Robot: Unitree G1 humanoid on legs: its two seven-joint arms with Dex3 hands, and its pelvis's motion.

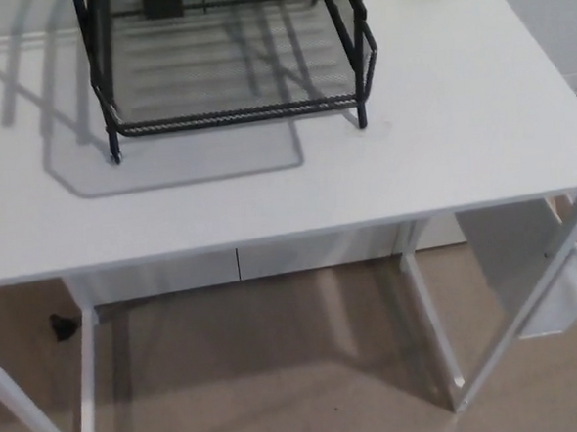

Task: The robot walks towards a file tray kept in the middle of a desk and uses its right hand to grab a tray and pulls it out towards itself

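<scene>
From my feed the file tray (230, 68) sits up at 12 o'clock on the desk (441, 148), a bit left of centre. It's a black wire rack, and its top is cut off by the frame edge. I can make out one mesh tray (226, 73) in the bottom slot, front rim facing me, plus two front legs planted on the desk top. Whether there are more trays above it I can't tell, since the upper part runs out of the picture. The rack throws a grey shadow toward 7 o'clock across the white surface.

Hands: neither one shows in the feed right now, so I can't say anything about fingers, open or closed, and nothing of the robot touches the rack.

Going outward, it's one white desk filling the upper half, front edge running across the middle. Under it I count four white legs showing, two around 8 o'clock and two around 4 to 5 o'clock. One white fabric pouch (542, 269) hangs off the frame at 4 o'clock. A small black thing (63, 327) lies on the beige floor (279, 373) at 8 o'clock, too blurry to identify. White cabinet fronts sit behind the desk legs.
</scene>
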